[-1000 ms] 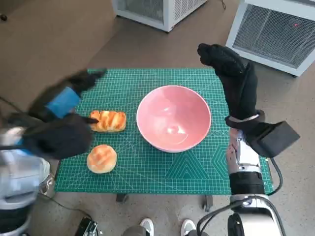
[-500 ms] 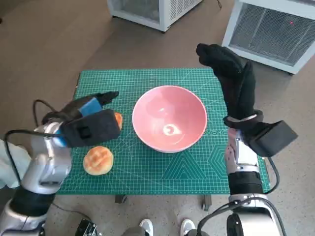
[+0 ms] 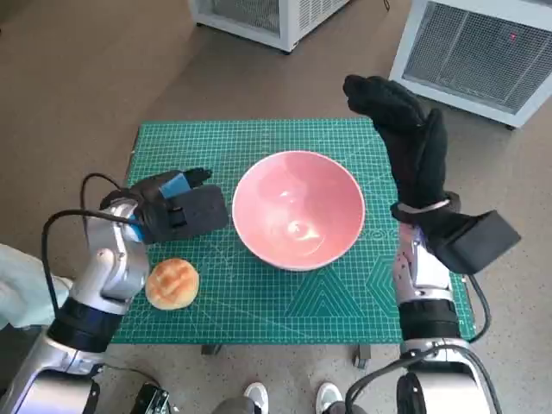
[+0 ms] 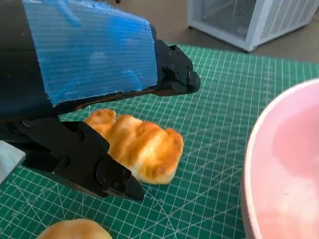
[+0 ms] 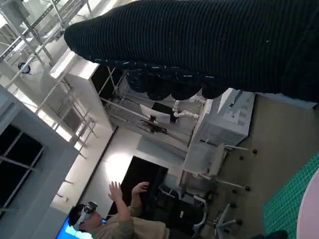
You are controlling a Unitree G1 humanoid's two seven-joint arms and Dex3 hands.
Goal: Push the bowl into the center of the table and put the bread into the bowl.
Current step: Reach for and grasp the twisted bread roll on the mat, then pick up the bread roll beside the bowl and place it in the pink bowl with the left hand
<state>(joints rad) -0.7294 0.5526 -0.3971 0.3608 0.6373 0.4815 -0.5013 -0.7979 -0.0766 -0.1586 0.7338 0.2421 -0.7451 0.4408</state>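
bowl [image 3: 297, 210] sits mid tabletop; i'm on bread step. left hand [image 3: 177, 207] spread over braided bread [image 4: 134, 145], not pinching. next: close, carry toward 3 o'clock. right hand [image 3: 405, 138] raised, holding nothing.

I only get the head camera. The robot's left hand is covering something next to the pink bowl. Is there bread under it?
Observer: Yes. The left wrist camera shows a long golden bread on the green mat, under the left robot hand.
Operator: Is it grabbing it?
Observer: No grip shows. Its fingers are spread, one above the bread, one beside it.
Operator: What's the other wrist camera see?
Observer: Past the right robot hand, a person far off with raised hands.
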